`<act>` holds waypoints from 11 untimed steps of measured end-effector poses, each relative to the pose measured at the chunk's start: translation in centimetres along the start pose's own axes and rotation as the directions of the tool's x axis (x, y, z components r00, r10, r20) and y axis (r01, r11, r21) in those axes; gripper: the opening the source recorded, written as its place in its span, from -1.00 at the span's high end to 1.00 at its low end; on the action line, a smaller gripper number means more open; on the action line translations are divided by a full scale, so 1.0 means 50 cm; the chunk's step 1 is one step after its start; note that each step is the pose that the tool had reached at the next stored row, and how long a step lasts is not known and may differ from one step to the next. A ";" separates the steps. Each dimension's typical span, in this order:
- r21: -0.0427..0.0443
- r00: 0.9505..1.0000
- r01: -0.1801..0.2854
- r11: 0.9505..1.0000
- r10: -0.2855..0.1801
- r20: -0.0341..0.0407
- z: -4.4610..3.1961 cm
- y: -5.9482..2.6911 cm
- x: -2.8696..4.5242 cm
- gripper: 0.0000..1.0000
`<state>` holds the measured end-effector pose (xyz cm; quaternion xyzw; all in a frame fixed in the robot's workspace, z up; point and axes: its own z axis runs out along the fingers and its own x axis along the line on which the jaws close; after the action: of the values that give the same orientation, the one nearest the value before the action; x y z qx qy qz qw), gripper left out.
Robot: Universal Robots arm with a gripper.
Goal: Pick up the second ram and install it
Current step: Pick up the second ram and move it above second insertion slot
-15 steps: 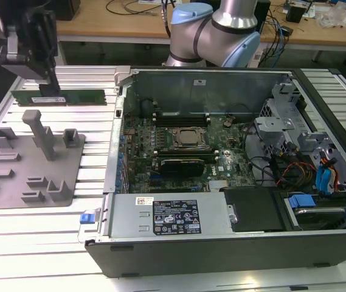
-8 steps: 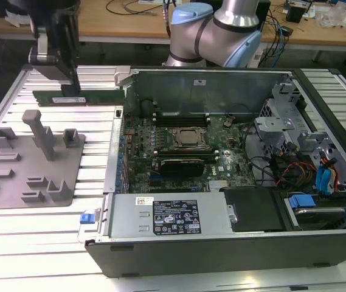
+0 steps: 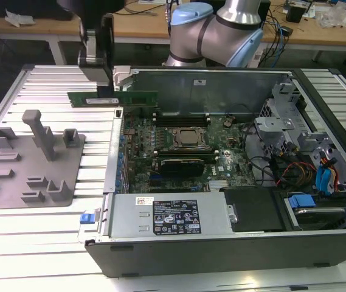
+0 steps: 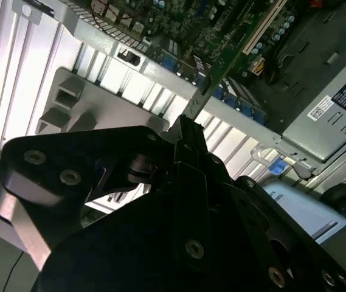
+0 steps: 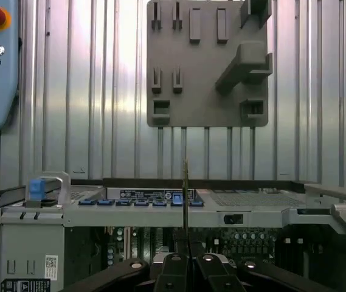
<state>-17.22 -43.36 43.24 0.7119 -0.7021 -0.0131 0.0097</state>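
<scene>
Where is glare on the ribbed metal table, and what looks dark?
Exterior view: glare whitens the ribbed metal table near the grey computer case. First wrist view: bright streaks on it. Second wrist view: the black gripper holding the thin green ram stick is dark.

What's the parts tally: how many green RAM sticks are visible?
1: the second ram, held by the gripper above the computer case's wall on the exterior view's left. Any seated in slots may be hidden.

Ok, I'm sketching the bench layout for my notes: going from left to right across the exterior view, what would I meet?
grey fixture tray → second ram, raised beside the case's edge → processor socket → blue drive caddy
</scene>
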 end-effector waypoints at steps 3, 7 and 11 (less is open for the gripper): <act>-0.001 1.000 0.000 1.000 0.000 0.000 0.001 -0.028 0.000 0.82; -0.003 1.000 0.000 1.000 0.000 0.000 0.008 -0.103 0.000 0.82; -0.004 1.000 0.000 1.000 0.000 0.009 0.016 -0.137 0.000 0.82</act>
<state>-10.38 -43.28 42.23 0.7119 -0.7020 -0.0175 0.0080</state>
